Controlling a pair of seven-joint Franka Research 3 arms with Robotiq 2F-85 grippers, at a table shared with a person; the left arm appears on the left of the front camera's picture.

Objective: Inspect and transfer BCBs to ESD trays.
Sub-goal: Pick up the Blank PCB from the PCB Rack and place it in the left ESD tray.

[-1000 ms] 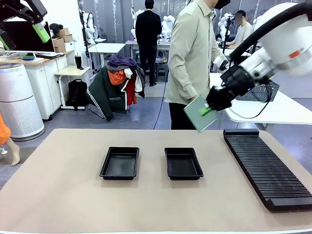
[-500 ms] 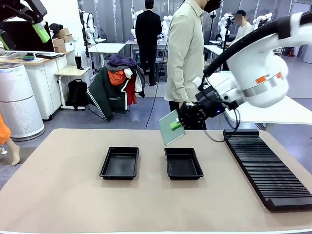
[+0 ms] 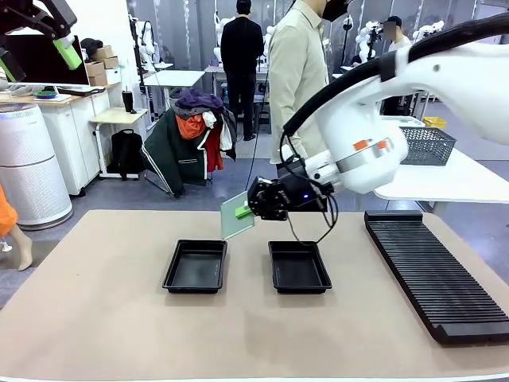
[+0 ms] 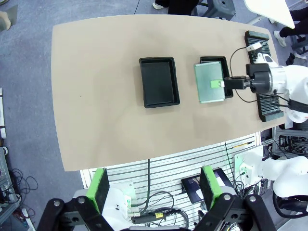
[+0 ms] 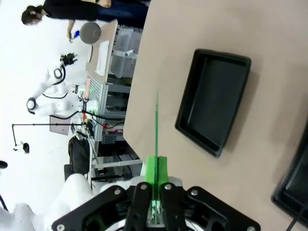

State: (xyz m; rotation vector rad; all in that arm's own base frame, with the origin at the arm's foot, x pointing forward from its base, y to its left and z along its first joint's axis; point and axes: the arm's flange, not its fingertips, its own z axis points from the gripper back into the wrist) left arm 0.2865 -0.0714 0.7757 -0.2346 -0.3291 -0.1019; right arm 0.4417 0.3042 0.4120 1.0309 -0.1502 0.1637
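My right gripper [image 3: 245, 212] is shut on a thin green BCB [image 3: 236, 216], holding it tilted on edge in the air above the gap between two black ESD trays, the left tray [image 3: 196, 266] and the right tray [image 3: 299, 267]. Both trays look bare inside. From above, the BCB [image 4: 209, 82] covers most of the right tray [image 4: 212, 59], beside the left tray [image 4: 159, 82]. In the right wrist view the BCB [image 5: 157, 125] is a thin edge-on line between the shut fingers [image 5: 156, 166], near a tray [image 5: 214, 106]. My left gripper [image 4: 154, 187] hangs open high above the table [image 3: 36, 57].
A long black ribbed rack [image 3: 437, 270] lies along the table's right side. A person in a pale shirt [image 3: 298, 79] stands at the far edge behind my right arm. The tan table [image 3: 103, 318] has free room at the front and left.
My right arm has carried the BCB leftward and lower, from near the rack to above the gap between the trays. The person has shifted slightly left. The left gripper has not moved.
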